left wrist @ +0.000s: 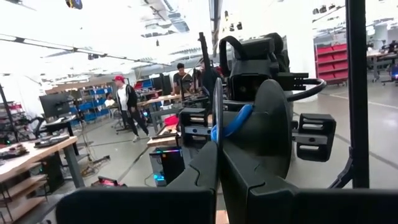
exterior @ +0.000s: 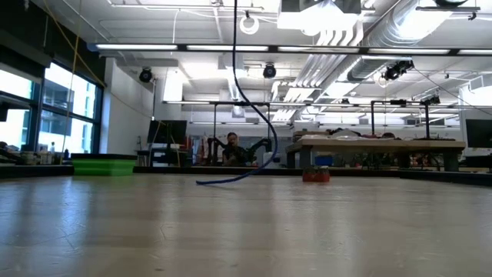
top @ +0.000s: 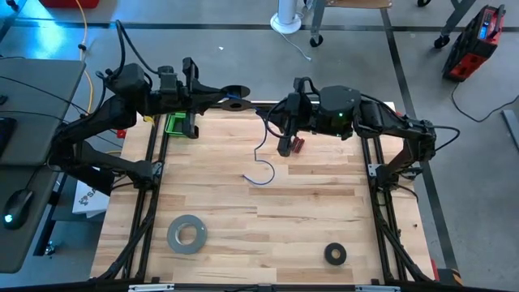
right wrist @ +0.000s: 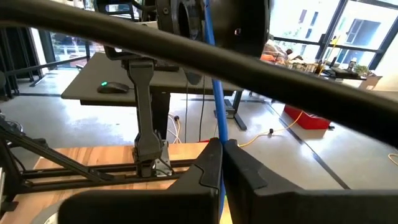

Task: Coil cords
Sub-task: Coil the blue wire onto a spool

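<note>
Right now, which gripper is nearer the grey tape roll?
Left. The left gripper sits at the far edge, well behind the grey tape roll; the right gripper is further toward the other side.

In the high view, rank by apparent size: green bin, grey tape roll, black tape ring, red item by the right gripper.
1. Grey tape roll
2. Green bin, partly hidden under the left arm, so its ranking against the roll is unsure
3. Black tape ring
4. Red item, smallest
</note>
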{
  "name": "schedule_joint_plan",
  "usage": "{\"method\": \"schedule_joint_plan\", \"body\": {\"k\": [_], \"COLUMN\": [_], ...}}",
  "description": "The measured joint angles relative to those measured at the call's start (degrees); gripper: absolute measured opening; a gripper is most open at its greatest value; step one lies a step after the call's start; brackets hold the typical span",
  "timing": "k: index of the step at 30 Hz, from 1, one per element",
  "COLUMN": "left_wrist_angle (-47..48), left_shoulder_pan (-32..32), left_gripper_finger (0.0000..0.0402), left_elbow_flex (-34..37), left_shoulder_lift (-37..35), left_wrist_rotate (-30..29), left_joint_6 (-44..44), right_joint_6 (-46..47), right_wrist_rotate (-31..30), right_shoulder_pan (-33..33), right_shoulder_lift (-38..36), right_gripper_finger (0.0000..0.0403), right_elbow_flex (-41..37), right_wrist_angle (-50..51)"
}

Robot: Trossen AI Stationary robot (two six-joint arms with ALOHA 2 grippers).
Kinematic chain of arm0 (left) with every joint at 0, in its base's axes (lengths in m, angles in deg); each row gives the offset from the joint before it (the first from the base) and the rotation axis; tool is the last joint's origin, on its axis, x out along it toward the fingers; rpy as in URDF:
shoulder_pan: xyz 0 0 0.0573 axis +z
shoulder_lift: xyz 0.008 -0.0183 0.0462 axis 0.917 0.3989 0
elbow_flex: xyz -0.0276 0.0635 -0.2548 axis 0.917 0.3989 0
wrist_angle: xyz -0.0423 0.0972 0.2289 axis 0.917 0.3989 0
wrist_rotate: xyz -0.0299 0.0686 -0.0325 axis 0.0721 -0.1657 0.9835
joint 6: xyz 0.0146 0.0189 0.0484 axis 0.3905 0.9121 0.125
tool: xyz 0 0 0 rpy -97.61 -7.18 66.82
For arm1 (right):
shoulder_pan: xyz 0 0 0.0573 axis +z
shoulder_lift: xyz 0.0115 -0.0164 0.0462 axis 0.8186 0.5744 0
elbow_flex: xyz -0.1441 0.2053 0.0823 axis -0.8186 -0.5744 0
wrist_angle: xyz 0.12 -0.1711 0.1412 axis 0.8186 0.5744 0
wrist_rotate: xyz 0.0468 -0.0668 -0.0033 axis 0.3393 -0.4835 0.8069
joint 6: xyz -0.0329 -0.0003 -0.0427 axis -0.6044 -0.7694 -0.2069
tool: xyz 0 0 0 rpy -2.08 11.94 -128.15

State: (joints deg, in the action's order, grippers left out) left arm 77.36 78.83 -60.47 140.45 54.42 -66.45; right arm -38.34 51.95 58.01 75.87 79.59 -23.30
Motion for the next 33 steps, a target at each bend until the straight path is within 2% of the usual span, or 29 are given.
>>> {"method": "schedule_joint_plan", "body": {"k": [7, 12, 15, 19, 23, 29, 33], "left_wrist_angle": [-0.12, -3.05, -3.15, -2.78, -0.29, 6.99, 7.48], "left_shoulder_pan": [-0.02, -0.02, -0.02, -0.02, -0.02, -0.58, -0.83], "left_gripper_finger": [0.0000, 0.0000, 0.0000, 0.0000, 0.0000, 0.0000, 0.0000], "left_elbow_flex": [0.00, -0.08, -0.09, -0.09, -0.09, -0.09, -0.04], "left_shoulder_lift": [0.18, 0.00, 0.07, 0.09, 0.07, 1.15, 3.15], "left_wrist_rotate": [0.11, 0.24, 0.22, 0.22, -1.58, -10.40, -11.94], "left_joint_6": [-1.29, -1.29, -0.41, -0.01, 5.01, 19.03, 22.16], "right_joint_6": [-0.02, -0.01, 0.02, -1.72, -2.44, -6.19, -11.76], "right_wrist_rotate": [1.38, 1.15, -1.33, -3.01, -2.64, 2.41, 1.11], "right_shoulder_pan": [0.00, -0.02, 0.00, -0.02, -0.02, 0.33, 1.46], "right_shoulder_lift": [0.00, 0.00, 0.00, -0.79, -3.30, -4.67, -3.65], "right_gripper_finger": [0.0015, 0.0072, 0.0106, 0.0134, 0.0140, 0.0139, 0.0139], "right_elbow_flex": [0.00, 0.00, 0.00, -0.02, -0.02, 0.02, 0.02], "right_wrist_angle": [0.89, 2.88, 4.27, 5.11, 4.76, 4.79, 5.58]}}
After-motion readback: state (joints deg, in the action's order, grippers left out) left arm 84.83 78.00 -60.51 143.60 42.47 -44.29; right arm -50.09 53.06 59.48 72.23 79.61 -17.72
